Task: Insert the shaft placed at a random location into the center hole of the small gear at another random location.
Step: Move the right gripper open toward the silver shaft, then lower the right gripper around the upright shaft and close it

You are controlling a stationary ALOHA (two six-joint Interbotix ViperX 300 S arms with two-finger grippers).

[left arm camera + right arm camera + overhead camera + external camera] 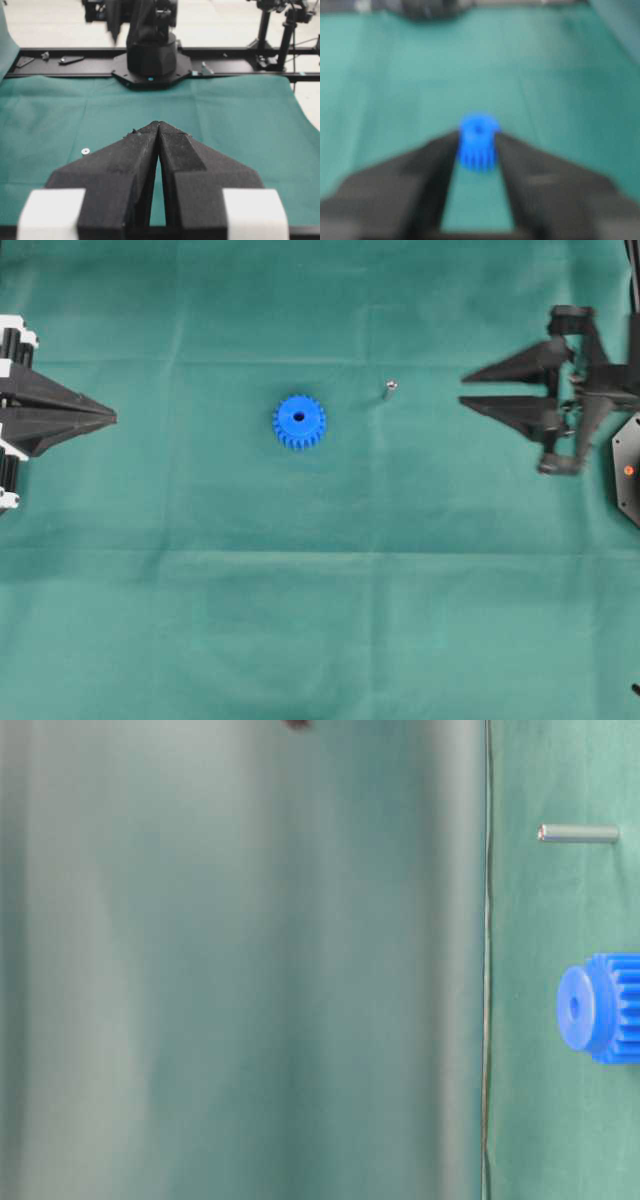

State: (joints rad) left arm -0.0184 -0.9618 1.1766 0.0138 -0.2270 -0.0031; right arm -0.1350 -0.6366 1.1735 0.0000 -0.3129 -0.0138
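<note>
My right gripper (pixel 465 387) hung with jaws spread and nothing between them, aimed at the small gear (pixel 299 422) sitting hub-up mid-cloth, center hole (pixel 299 418) facing up. The shaft (pixel 389 390) stood apart, nearer me, so I judged it my first pick. My left gripper (pixel 112 418) sat pinched closed, empty, parked at its edge.

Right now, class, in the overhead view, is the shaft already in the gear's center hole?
No, the shaft stands apart from the small gear.
</note>
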